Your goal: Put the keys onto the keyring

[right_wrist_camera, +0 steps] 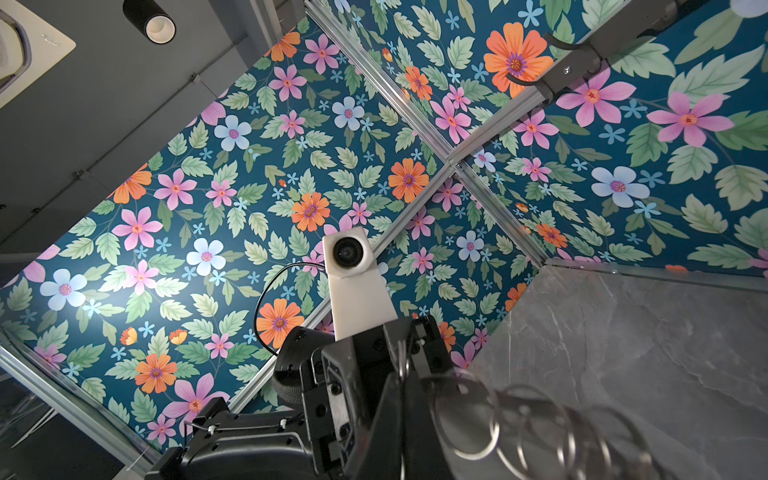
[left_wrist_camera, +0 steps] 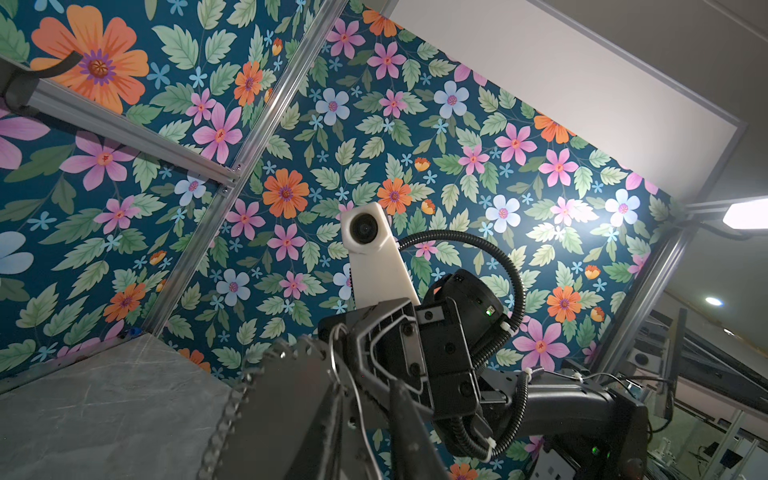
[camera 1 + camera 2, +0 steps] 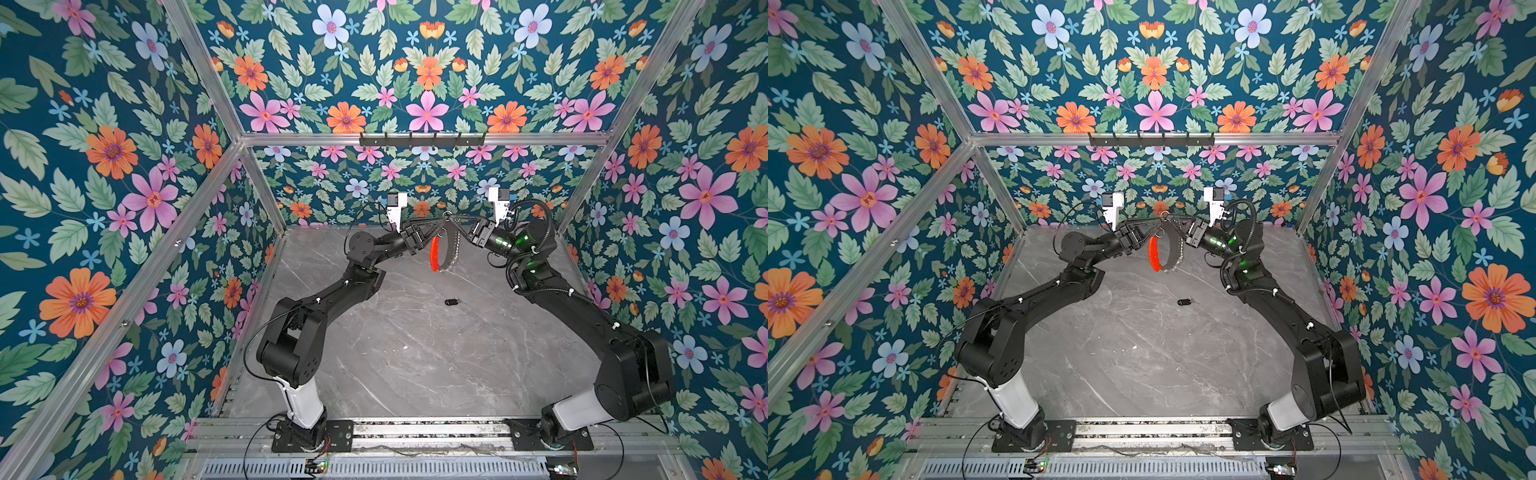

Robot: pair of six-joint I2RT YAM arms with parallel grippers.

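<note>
Red marks one curve of the keyring (image 3: 435, 254), which hangs straight down from where my two claws meet tip to tip above the far end of the marble table (image 3: 415, 365). The left claw (image 3: 441, 223) is partly open around its top ring, and the right claw (image 3: 455, 219) is fully closed against the same spot. The black key fob (image 3: 451, 302) lies on the marble well below both claws, nearer the arm bases, with the dangling loop between; a black hook rail (image 3: 422, 141) crosses the wall above them.
</note>
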